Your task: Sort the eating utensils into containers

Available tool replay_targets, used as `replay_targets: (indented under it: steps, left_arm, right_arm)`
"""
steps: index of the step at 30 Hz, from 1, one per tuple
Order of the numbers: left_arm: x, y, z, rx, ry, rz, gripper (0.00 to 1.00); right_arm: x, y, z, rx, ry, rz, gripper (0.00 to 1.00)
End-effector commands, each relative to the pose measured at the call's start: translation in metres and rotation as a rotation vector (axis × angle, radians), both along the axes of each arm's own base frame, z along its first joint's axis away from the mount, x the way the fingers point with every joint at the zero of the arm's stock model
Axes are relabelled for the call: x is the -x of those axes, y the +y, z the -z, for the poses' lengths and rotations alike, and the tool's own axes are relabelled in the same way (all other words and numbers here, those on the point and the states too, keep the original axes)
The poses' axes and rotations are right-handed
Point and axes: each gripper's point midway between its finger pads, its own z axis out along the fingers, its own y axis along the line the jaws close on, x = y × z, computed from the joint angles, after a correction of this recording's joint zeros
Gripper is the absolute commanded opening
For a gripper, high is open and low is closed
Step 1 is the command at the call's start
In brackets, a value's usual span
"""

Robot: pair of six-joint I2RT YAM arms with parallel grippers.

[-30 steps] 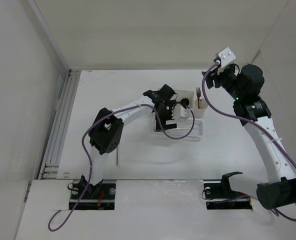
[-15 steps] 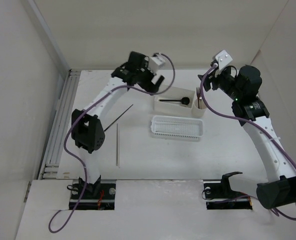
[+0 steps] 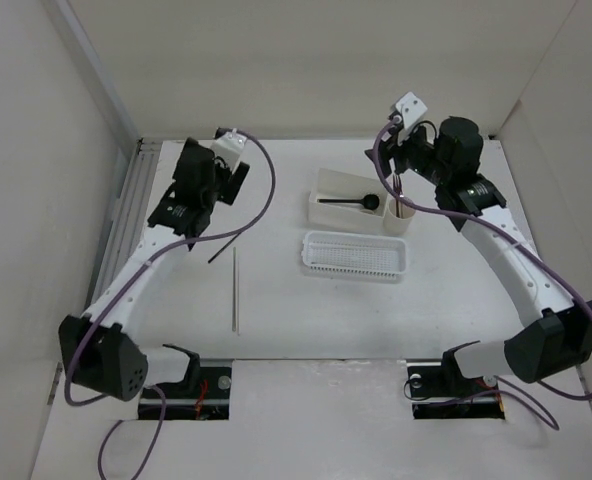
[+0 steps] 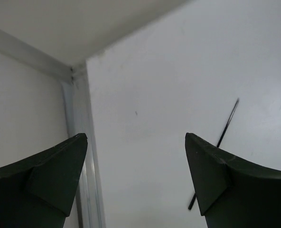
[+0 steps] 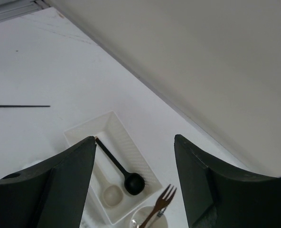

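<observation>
My left gripper [image 3: 204,185] is open and empty over the far left of the table, and its wrist view [image 4: 135,138] shows bare table between the jaws. A thin dark stick [image 3: 229,246] lies just to its right [image 4: 224,127]. A pale stick [image 3: 235,290] lies nearer the front. My right gripper [image 3: 394,165] [image 5: 134,138] is open and empty above the white square box [image 3: 326,178] [image 5: 83,128]. The box holds the black spoon [image 3: 354,202] [image 5: 126,173] and the beige spoon [image 5: 112,195]. The metal fork [image 5: 162,202] stands in the cream cup [image 3: 398,222]. The mesh basket [image 3: 354,258] looks empty.
A metal rail [image 3: 121,240] [image 4: 81,190] runs along the table's left edge beside the left wall. White walls close in the back and both sides. Purple cables hang along both arms.
My left arm has swung from over the box and basket out to the far left of the table. My right gripper has shifted a little left and back. The utensils lie where they were.
</observation>
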Motion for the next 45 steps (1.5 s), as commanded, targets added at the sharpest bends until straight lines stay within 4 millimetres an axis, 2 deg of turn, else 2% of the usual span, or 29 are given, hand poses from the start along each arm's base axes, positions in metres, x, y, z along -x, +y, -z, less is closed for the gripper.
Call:
replay_targets:
  steps: [1, 2, 5, 6, 8, 9, 10, 11, 12, 13, 14, 16, 17, 18, 19, 20, 22, 23, 30, 31, 34, 35, 38, 41, 45]
  left_arm:
    - [0.032, -0.002, 0.137, -0.011, 0.393, 0.068, 0.81]
    - [0.037, -0.003, 0.149, -0.014, 0.433, 0.079, 0.81]
    - [0.041, -0.014, 0.154, -0.001, 0.452, 0.153, 0.79]
    - [0.036, -0.016, 0.159, -0.001, 0.453, 0.153, 0.79]
    - [0.027, -0.016, 0.161, -0.004, 0.467, 0.156, 0.83]
    - [0.023, -0.015, 0.176, -0.005, 0.521, 0.153, 0.85]
    - [0.026, -0.013, 0.185, -0.009, 0.581, 0.149, 0.92]
    - [0.014, -0.017, 0.178, 0.009, 0.581, 0.162, 1.0]
    - [0.01, -0.014, 0.182, 0.016, 0.604, 0.144, 1.0]
    - [0.007, -0.009, 0.195, 0.023, 0.656, 0.132, 1.0]
    - [0.002, -0.012, 0.195, 0.032, 0.656, 0.143, 0.99]
    - [-0.002, -0.013, 0.199, 0.019, 0.665, 0.151, 0.96]
    - [-0.006, -0.013, 0.201, -0.001, 0.656, 0.167, 0.95]
    - [-0.005, -0.015, 0.207, -0.005, 0.671, 0.187, 0.91]
    - [-0.005, -0.016, 0.212, -0.009, 0.695, 0.2, 0.77]
    - [0.004, -0.016, 0.231, -0.012, 0.78, 0.204, 0.68]
    - [0.003, -0.022, 0.238, 0.004, 0.829, 0.225, 0.55]
    - [0.006, -0.02, 0.249, 0.013, 0.87, 0.22, 0.53]
    - [0.011, -0.008, 0.26, 0.018, 0.875, 0.194, 0.53]
    - [0.016, -0.004, 0.269, 0.006, 0.899, 0.181, 0.53]
    - [0.023, 0.006, 0.278, -0.028, 0.926, 0.133, 0.45]
    - [0.031, 0.008, 0.286, -0.032, 0.959, 0.13, 0.4]
    - [0.035, 0.009, 0.289, -0.04, 0.969, 0.137, 0.01]
    - [0.026, 0.005, 0.281, -0.022, 0.944, 0.137, 0.0]
    - [0.002, 0.0, 0.247, -0.004, 0.855, 0.137, 0.0]
  right_arm:
    - [0.007, 0.024, -0.042, -0.063, -0.087, -0.05, 0.72]
    - [0.009, 0.028, -0.042, -0.063, -0.087, -0.059, 0.72]
    - [0.012, 0.039, -0.038, -0.061, -0.077, -0.084, 0.72]
    - [0.015, 0.044, -0.038, -0.062, -0.077, -0.097, 0.72]
    - [0.018, 0.05, -0.034, -0.059, -0.068, -0.111, 0.72]
    - [0.02, 0.055, -0.029, -0.056, -0.059, -0.123, 0.72]
    - [0.02, 0.055, -0.029, -0.056, -0.059, -0.123, 0.72]
    - [0.021, 0.058, -0.023, -0.051, -0.048, -0.125, 0.72]
    - [0.021, 0.058, -0.023, -0.051, -0.047, -0.125, 0.72]
    - [0.026, 0.06, -0.02, -0.048, -0.039, -0.134, 0.72]
    - [0.028, 0.057, -0.025, -0.052, -0.05, -0.122, 0.72]
    - [0.03, 0.054, -0.019, -0.047, -0.04, -0.111, 0.72]
    - [0.032, 0.051, -0.024, -0.051, -0.053, -0.1, 0.72]
    - [0.031, 0.049, -0.018, -0.045, -0.041, -0.088, 0.72]
    - [0.033, 0.047, -0.018, -0.039, -0.048, -0.089, 0.72]
    - [0.035, 0.045, -0.021, -0.042, -0.057, -0.08, 0.72]
    - [0.033, 0.044, -0.016, -0.036, -0.046, -0.07, 0.72]
    - [0.036, 0.043, -0.02, -0.04, -0.055, -0.07, 0.72]
    - [0.036, 0.042, -0.018, -0.037, -0.047, -0.07, 0.72]
    - [0.036, 0.042, -0.018, -0.037, -0.047, -0.07, 0.72]
    - [0.036, 0.042, -0.018, -0.03, -0.053, -0.071, 0.72]
    - [0.036, 0.042, -0.018, -0.029, -0.053, -0.071, 0.72]
    - [0.035, 0.041, -0.022, -0.033, -0.062, -0.062, 0.74]
    - [0.035, 0.04, -0.027, -0.029, -0.076, -0.062, 0.74]
    - [0.035, 0.04, -0.027, -0.029, -0.076, -0.063, 0.74]
